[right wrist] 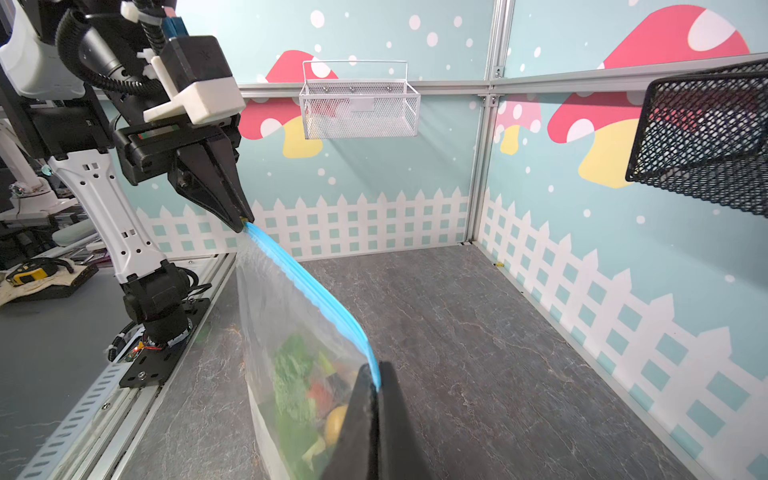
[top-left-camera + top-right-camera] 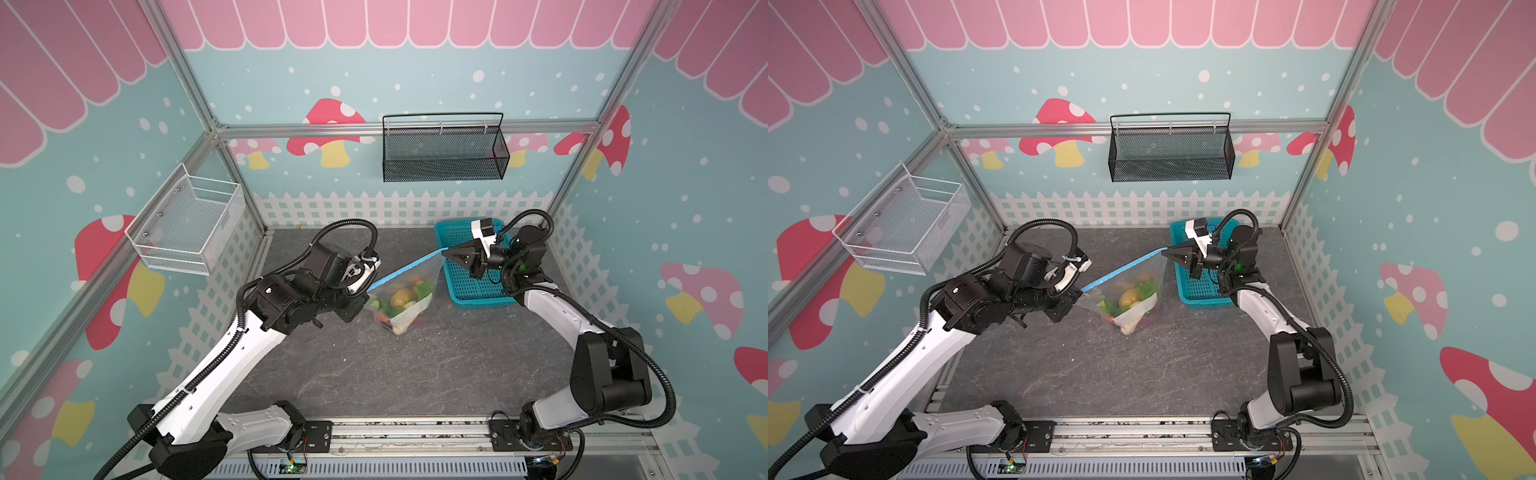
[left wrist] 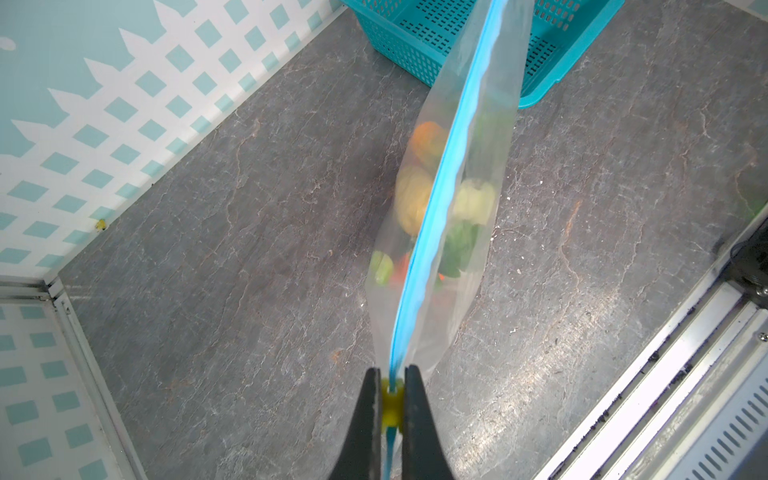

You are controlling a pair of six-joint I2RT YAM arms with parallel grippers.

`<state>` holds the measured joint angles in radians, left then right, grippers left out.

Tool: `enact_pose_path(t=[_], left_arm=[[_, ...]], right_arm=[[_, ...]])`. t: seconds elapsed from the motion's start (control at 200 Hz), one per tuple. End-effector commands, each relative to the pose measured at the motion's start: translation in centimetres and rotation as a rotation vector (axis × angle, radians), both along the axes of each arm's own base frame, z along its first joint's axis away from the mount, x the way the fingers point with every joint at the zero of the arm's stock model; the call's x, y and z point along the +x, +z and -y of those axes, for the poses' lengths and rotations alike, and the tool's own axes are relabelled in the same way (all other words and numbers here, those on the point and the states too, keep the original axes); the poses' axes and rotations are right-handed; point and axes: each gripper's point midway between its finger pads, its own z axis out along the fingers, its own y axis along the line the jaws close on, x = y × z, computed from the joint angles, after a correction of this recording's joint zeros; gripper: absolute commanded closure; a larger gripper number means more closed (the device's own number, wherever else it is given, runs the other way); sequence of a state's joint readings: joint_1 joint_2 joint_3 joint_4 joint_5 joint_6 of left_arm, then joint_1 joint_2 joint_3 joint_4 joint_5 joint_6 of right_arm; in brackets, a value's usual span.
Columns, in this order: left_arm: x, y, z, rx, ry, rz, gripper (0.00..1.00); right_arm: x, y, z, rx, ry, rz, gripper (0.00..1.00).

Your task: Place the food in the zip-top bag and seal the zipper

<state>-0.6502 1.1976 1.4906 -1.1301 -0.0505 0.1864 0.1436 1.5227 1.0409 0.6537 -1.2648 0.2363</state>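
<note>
The zip-top bag (image 2: 415, 276) (image 2: 1142, 272) hangs stretched between both grippers above the grey tabletop. The food (image 2: 401, 297) (image 2: 1128, 296) (image 3: 415, 195) (image 1: 299, 374) lies inside it: yellow, orange, red and green pieces. The zipper (image 2: 405, 270) (image 2: 1121, 270) (image 3: 440, 199) (image 1: 307, 282) runs as one taut blue line. My left gripper (image 2: 368, 292) (image 2: 1080, 291) (image 3: 391, 374) (image 1: 243, 222) is shut on the yellow slider (image 3: 391, 401) at the strip's left end. My right gripper (image 2: 444, 250) (image 2: 1163, 250) (image 1: 377, 386) is shut on the strip's other end.
A turquoise lattice basket (image 2: 478, 291) (image 2: 1200, 291) (image 3: 415, 41) sits behind the right gripper. A black mesh basket (image 2: 444, 153) hangs on the back wall. A white wire basket (image 2: 187, 224) hangs on the left wall. A metal rail (image 2: 395, 432) lines the front edge.
</note>
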Motion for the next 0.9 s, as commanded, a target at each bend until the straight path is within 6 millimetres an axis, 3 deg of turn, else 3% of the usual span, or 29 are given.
enact_pose_path(t=[0.0,0.605,0.73,0.815,0.895], left_arm=[[-1.4,-1.2,-2.3,0.073,0.037,-0.046,0.96],[-1.8,-1.3,-2.6,0.087,0.030,-0.061,0.94],[-1.9,-0.2,-0.9,0.012,-0.001,-0.086,0.75],[-1.1,1.6,1.2,-0.068,-0.044,-0.086,0.46],[0.2,3.3,3.0,-0.128,-0.064,-0.052,0.40]], right_arm=[[0.6,0.9,1.0,0.006,-0.062,0.051,1.00],[0.5,0.0,0.9,-0.009,-0.064,0.039,1.00],[-0.7,0.2,-0.2,-0.008,-0.018,0.041,1.00],[-1.2,0.3,-0.8,-0.008,-0.002,0.043,1.00],[-1.2,0.3,-1.0,-0.011,0.001,0.041,1.00]])
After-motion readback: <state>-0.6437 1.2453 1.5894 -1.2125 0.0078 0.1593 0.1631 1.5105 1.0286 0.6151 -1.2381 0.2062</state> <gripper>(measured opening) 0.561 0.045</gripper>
